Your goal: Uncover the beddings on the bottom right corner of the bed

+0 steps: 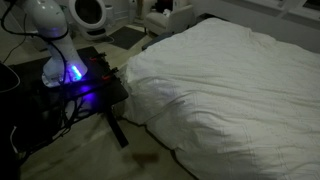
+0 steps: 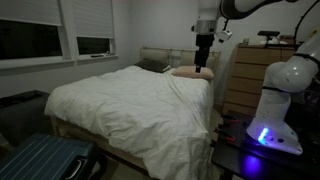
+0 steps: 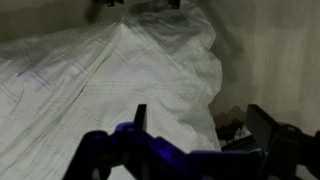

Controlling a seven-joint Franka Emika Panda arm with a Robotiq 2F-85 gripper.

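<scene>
The white, wrinkled beddings (image 1: 230,90) cover the whole bed (image 2: 75,135) and hang over its sides in both exterior views. In an exterior view my gripper (image 2: 203,68) hangs high above the near corner of the beddings (image 2: 130,100), at the foot of the bed, touching nothing. The wrist view looks down on a draped corner of the beddings (image 3: 110,80), with a dark gap beside it. There my gripper (image 3: 202,125) is open. Its two dark fingers (image 3: 140,115) stand far apart with nothing between them.
The robot's base (image 1: 55,40) stands on a black table (image 1: 95,95) with blue lights beside the bed. A wooden dresser (image 2: 250,80) stands by the bed's head, next to a pillow (image 2: 190,72). A blue suitcase (image 2: 45,160) lies on the floor.
</scene>
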